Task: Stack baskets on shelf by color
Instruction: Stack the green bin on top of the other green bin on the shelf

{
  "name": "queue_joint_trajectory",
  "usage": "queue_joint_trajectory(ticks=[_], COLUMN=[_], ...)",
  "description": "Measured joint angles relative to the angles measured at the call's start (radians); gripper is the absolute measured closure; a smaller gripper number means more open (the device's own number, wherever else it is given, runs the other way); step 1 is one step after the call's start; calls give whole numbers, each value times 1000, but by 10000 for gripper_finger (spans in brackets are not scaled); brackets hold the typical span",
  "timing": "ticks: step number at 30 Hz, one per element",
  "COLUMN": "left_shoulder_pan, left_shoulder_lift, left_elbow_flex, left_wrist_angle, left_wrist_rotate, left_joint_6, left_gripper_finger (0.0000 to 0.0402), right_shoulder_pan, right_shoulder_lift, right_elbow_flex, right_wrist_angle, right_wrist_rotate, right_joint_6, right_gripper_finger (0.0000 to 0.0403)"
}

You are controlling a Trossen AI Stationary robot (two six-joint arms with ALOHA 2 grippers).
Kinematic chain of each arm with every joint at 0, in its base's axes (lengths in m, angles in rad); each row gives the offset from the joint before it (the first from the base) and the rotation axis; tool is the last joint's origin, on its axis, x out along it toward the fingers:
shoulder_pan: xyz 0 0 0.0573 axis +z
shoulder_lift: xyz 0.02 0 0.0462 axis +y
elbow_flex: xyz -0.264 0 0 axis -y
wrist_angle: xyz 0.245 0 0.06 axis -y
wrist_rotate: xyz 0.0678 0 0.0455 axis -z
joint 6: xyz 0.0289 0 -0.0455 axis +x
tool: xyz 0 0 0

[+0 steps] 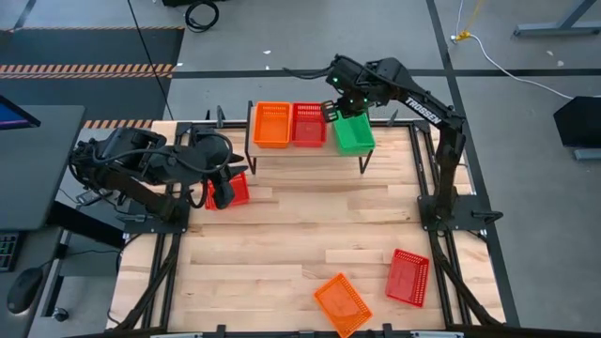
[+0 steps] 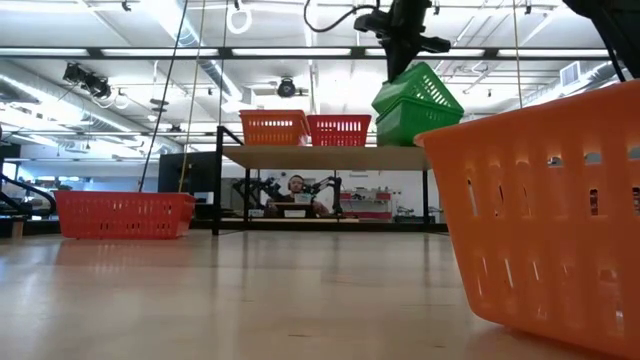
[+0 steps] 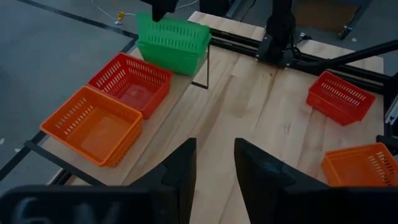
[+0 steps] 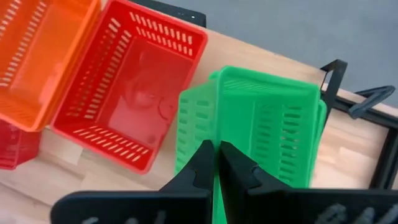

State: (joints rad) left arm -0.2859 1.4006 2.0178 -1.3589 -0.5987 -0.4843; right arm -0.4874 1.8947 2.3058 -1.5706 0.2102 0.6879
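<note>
Three colours already sit on the shelf point(image 1: 376, 148): an orange basket point(image 1: 271, 124) at the left, a red basket point(image 1: 308, 124) beside it, and a green stack point(image 1: 355, 133) at the right end. My right gripper point(image 4: 216, 163) is pinched on the rim of the top green basket point(image 4: 267, 124), which sits tilted on the green one beneath. I judge the step to be seating it, so I would level it and press straight down before letting go, keeping clear of the red neighbour. My left gripper point(image 3: 214, 163) hangs at the table's left with its fingers parted and nothing between them, just by another red basket point(image 1: 232, 191). One red basket point(image 1: 408, 277) and one orange basket point(image 1: 343, 303) wait at the near edge.
</note>
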Motion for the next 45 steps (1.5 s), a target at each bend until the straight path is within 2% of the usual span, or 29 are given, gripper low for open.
queue_joint_trajectory(ticks=[6,16,20,30,40,45], left_shoulder_pan=[0,0,0,0,0,0], left_shoulder_lift=[0,0,0,0,0,0], left_elbow_flex=[0,0,0,0,0,0], left_wrist_angle=[0,1,1,1,1,1], left_wrist_rotate=[0,1,1,1,1,1], left_joint_6=[0,-1,-2,-29,-28,-27], left_gripper_finger=[285,285,285,285,285,285], right_shoulder_pan=[-52,-67,-65,-55,-69,-71], right_shoulder_lift=[1,2,26,99,11,-39], right_elbow_flex=[0,0,0,0,0,2], right_wrist_angle=[1,15,21,29,25,27], right_wrist_rotate=[-22,-3,-5,-91,-96,-118], right_joint_6=[-62,-116,-123,-190,-220,-186], right_gripper_finger=[383,335,333,330,329,329])
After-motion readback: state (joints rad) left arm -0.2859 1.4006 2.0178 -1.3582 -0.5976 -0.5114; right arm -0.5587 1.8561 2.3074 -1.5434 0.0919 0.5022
